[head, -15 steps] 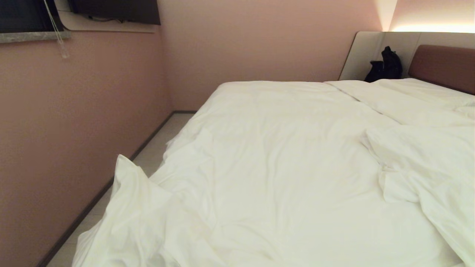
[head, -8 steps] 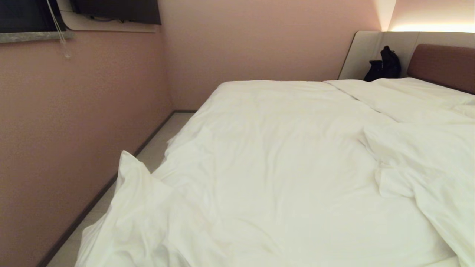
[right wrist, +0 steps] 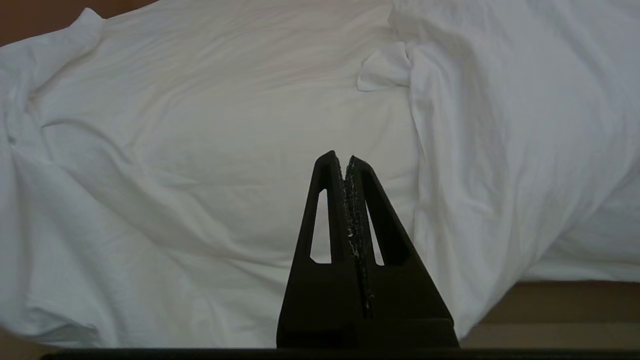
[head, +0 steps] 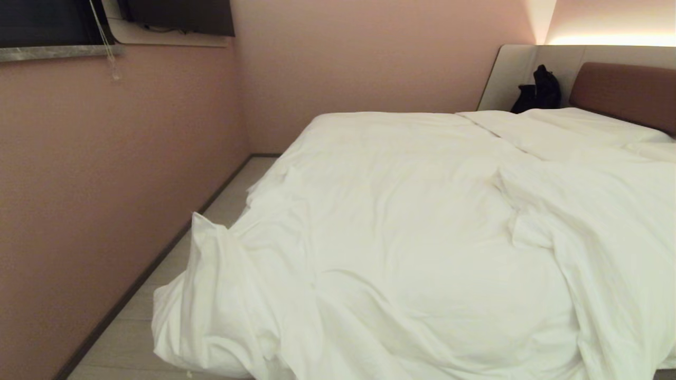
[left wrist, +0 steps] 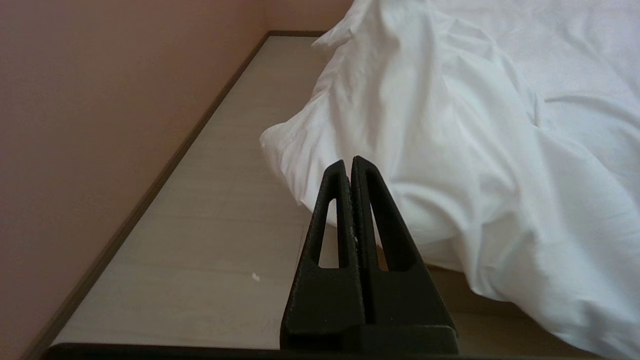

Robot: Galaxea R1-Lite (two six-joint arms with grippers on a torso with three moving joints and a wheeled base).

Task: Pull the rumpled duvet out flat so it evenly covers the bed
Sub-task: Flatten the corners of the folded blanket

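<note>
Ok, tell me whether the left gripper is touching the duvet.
Cannot tell. In the left wrist view the shut left gripper overlaps the duvet corner hanging toward the floor, with no gap or contact visible.

The right pincer (right wrist: 346, 159), fingers pressed together and empty, points at the rumpled duvet (right wrist: 210, 150).

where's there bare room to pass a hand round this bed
Bare floor runs in a strip between the wall and the duvet, narrowing where the duvet's corner spills over. The bed top is all bedding; a dark bag crowds the headboard corner.
</note>
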